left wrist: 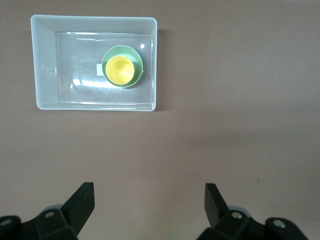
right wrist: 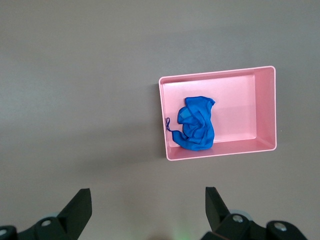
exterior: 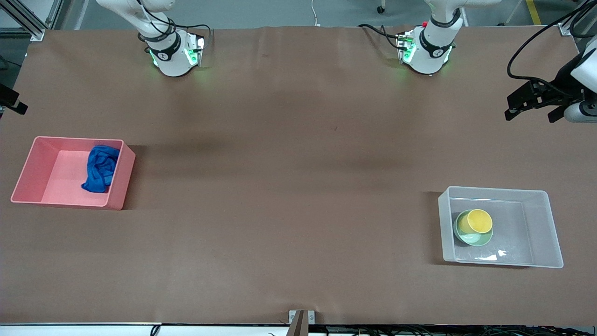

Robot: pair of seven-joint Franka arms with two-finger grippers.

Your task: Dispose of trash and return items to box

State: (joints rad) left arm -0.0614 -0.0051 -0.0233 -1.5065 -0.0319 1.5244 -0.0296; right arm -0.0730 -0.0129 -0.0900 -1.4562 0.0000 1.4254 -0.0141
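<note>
The blue rag (exterior: 100, 168) lies crumpled in the pink bin (exterior: 28, 168) at the right arm's end of the table; it also shows in the right wrist view (right wrist: 196, 123), with its thread against the inner bin wall. The yellow cup (exterior: 475, 221) sits in the mint-green bowl (exterior: 473, 240) inside the clear bin (exterior: 545, 228) at the left arm's end. In the left wrist view the cup (left wrist: 120, 69) and bowl (left wrist: 111, 54) rest by the white label (left wrist: 99, 69). My left gripper (left wrist: 149, 200) is open and empty, high over bare table. My right gripper (right wrist: 149, 202) is open and empty, high over bare table.
The brown table cover (exterior: 298, 186) lies flat between the two bins. The arm bases (exterior: 175, 56) stand along the edge farthest from the front camera. The left gripper (exterior: 531, 115) shows at the frame's edge above the clear bin's end of the table.
</note>
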